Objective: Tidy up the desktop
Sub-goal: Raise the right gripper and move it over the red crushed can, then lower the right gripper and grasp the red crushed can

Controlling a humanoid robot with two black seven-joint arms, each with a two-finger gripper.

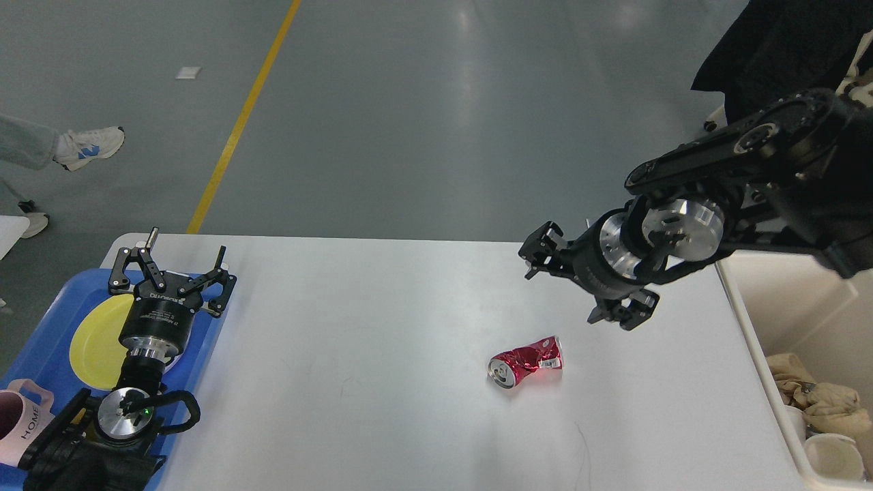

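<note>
The desktop (382, 341) is a large white tabletop. A crushed red can (526, 361) lies on its side right of the middle, its silver top facing the front left. My right gripper (571, 286) hangs open and empty above the desktop, just up and right of the can, apart from it. My left gripper (174, 267) is open and empty at the far left, over the inner edge of the blue tray (48, 320).
The blue tray holds a yellow plate (95, 341) and a pink mug (20, 423). A cream bin (805, 320) at the right edge holds crumpled paper (818, 395) and paper cups (832, 453). A person's shoes (89, 146) are on the floor at far left.
</note>
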